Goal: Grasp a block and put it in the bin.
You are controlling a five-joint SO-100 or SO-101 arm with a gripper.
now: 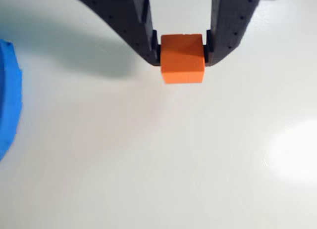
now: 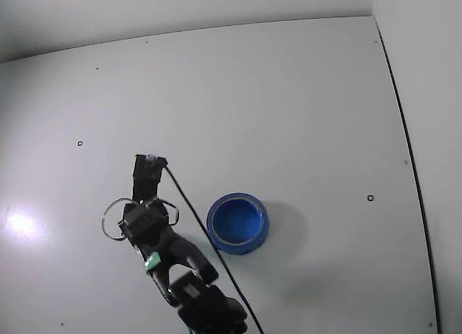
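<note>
In the wrist view my gripper (image 1: 183, 52) is shut on the block (image 1: 183, 63), a small orange-red cube, with one black finger (image 1: 143, 38) pressed on each side face. The cube sits just at or above the white table; I cannot tell which. The blue bin (image 1: 9, 95) shows only as a rim at the left edge of this view. In the fixed view the bin (image 2: 238, 223) is a round blue bowl, and my gripper (image 2: 149, 161) is to its left and slightly farther back. The block is hidden by the gripper there.
The white table (image 2: 289, 110) stretches around the arm and bin. A black cable (image 2: 189, 208) runs along the arm between gripper and bin. A wall edge (image 2: 404, 132) bounds the table on the right in the fixed view. A bright glare spot (image 1: 297, 150) lies on the table.
</note>
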